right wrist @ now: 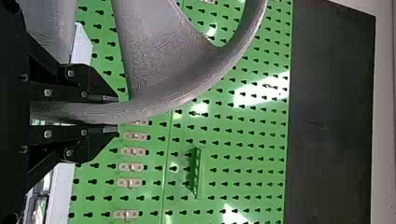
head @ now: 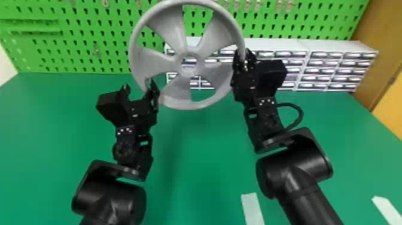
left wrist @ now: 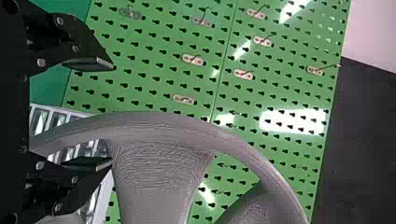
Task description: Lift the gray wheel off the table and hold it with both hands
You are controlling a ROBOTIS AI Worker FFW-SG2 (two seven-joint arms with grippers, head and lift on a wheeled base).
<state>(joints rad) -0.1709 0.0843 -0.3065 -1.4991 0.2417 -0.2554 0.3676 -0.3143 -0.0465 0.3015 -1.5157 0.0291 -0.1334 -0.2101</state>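
The gray wheel point(head: 172, 33) is held up above the green table, its face toward the head camera. My right gripper point(head: 246, 58) is shut on its right rim. At the lower left rim stands my left gripper point(head: 137, 86), open, one finger by the rim. In the left wrist view, the rim of the wheel point(left wrist: 154, 126) passes between the spread fingers of the left gripper point(left wrist: 112, 114), closer to one of them. In the right wrist view, both fingers of the right gripper point(right wrist: 117, 114) press on the rim of the wheel point(right wrist: 163, 105).
A green pegboard point(head: 80, 39) with small hooks rises behind the table point(head: 203, 143). White drawer cabinets point(head: 302, 45) stand at the back, behind the wheel and to the right. White tape strips point(head: 252, 206) lie on the table near the front right.
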